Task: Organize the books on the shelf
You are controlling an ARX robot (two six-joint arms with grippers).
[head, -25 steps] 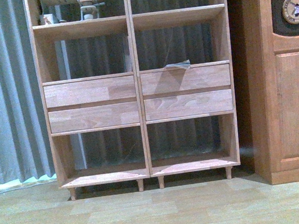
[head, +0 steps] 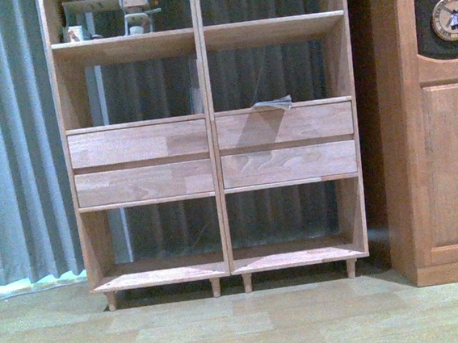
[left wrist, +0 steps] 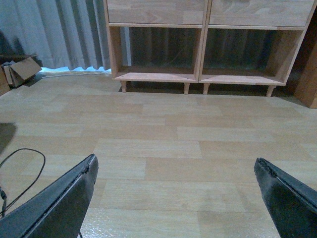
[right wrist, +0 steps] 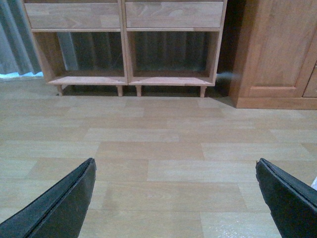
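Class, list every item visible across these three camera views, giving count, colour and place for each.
shelf: one, light wood, centre of front view.
drawer fronts: four, light wood, mid-shelf, two per column.
thin book: one, dark teal-grey, flat above the right upper drawer.
ornaments: few, pale, upper-left compartment.
cabinet: one, darker brown, right of shelf.
clock face: one, round, on cabinet.
curtain: grey, behind shelf.
cardboard box: one, brown, floor by curtain.
cable: one, black, floor.
left gripper: one, black, open, empty.
right gripper: one, black, open, empty.

Your left gripper (left wrist: 176,198) is angled downward and forward, jaws spread wide. Your right gripper (right wrist: 176,198) matches it, wide apart and holding nothing.
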